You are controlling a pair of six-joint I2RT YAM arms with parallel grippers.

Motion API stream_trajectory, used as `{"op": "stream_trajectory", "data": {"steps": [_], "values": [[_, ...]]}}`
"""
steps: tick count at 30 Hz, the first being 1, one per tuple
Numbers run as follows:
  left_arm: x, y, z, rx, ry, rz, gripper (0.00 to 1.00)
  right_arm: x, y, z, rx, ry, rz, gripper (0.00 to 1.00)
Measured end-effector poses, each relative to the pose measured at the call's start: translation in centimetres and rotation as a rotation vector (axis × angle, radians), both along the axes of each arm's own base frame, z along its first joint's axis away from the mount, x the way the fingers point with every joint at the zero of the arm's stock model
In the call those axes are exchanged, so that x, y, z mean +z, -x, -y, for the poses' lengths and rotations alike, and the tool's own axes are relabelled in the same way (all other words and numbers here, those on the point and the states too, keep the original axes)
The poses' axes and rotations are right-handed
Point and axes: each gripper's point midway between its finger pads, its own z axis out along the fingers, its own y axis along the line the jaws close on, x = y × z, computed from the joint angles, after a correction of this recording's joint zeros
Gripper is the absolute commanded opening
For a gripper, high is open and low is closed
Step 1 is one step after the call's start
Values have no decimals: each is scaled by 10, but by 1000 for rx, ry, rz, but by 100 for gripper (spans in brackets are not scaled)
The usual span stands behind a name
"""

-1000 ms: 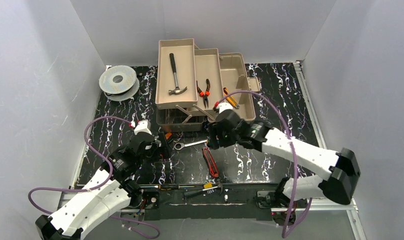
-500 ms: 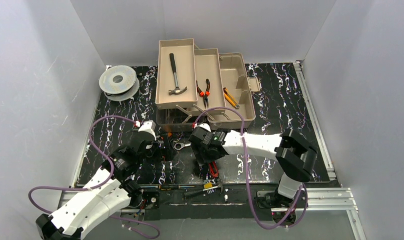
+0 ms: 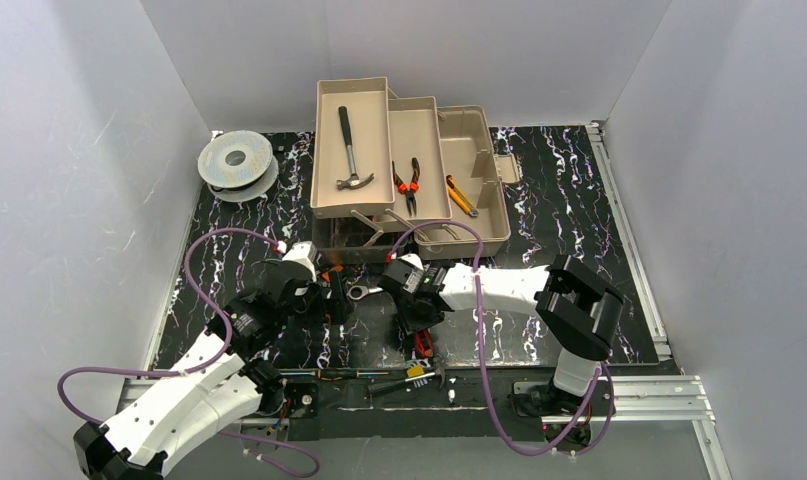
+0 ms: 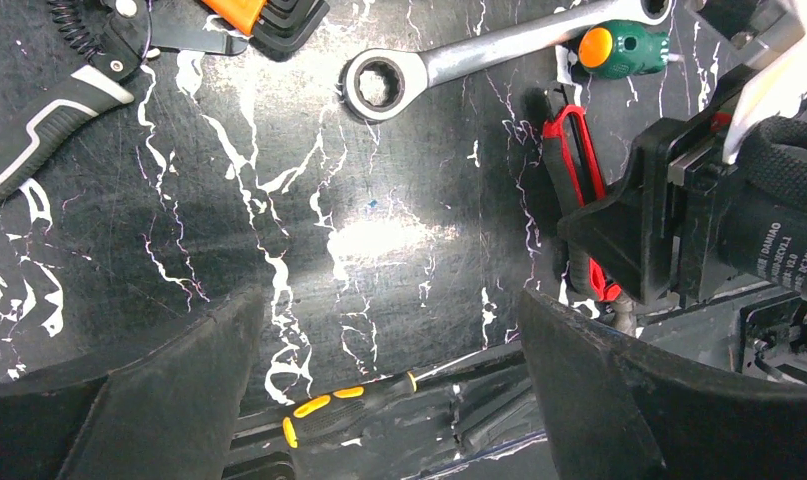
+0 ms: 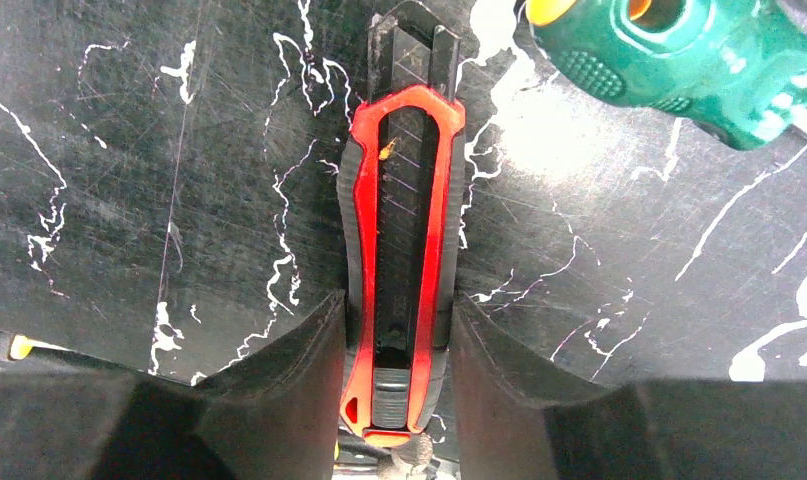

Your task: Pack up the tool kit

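The tan tool kit box (image 3: 479,228) stands open at the back, its trays holding a hammer (image 3: 351,150), red-handled pliers (image 3: 409,185) and an orange tool (image 3: 461,197). A red and black utility knife (image 5: 399,250) lies flat on the marbled mat. My right gripper (image 5: 397,310) is down over its rear half, a finger pressed against each side. In the top view that gripper (image 3: 416,325) covers most of the knife (image 3: 424,342). My left gripper (image 4: 391,300) hangs open above bare mat, just short of a ratchet wrench (image 4: 459,65).
A green stubby screwdriver (image 4: 619,48) lies by the wrench's shaft. Grey-handled pliers (image 4: 49,110) and an orange tool (image 4: 244,12) lie left of it. A yellow and black screwdriver (image 4: 344,415) rests at the mat's near edge. A grey spool (image 3: 237,160) sits back left.
My right arm moved down from the box front to the red knife, and its jaws narrowed onto it. The left arm edged slightly forward, still open.
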Motion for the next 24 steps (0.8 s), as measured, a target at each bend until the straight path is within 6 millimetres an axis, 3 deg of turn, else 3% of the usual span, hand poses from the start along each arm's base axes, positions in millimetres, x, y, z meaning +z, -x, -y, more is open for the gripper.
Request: {"op": "stream_trajectory", "data": {"steps": [5,10,13,19,24], "values": [[-2,1,1,-17,-10,-11,98,1,-1,0,-3,0,6,26],[-2,2,2,-27,-10,-11,98,12,-8,3,-7,-15,60,25],[-2,1,2,-29,-9,-9,98,39,-15,4,4,-89,140,21],[-1,1,3,-32,-5,-9,98,115,-36,7,25,-299,373,18],[-2,1,3,-30,-7,-11,98,158,-69,25,-15,-330,527,18]]}}
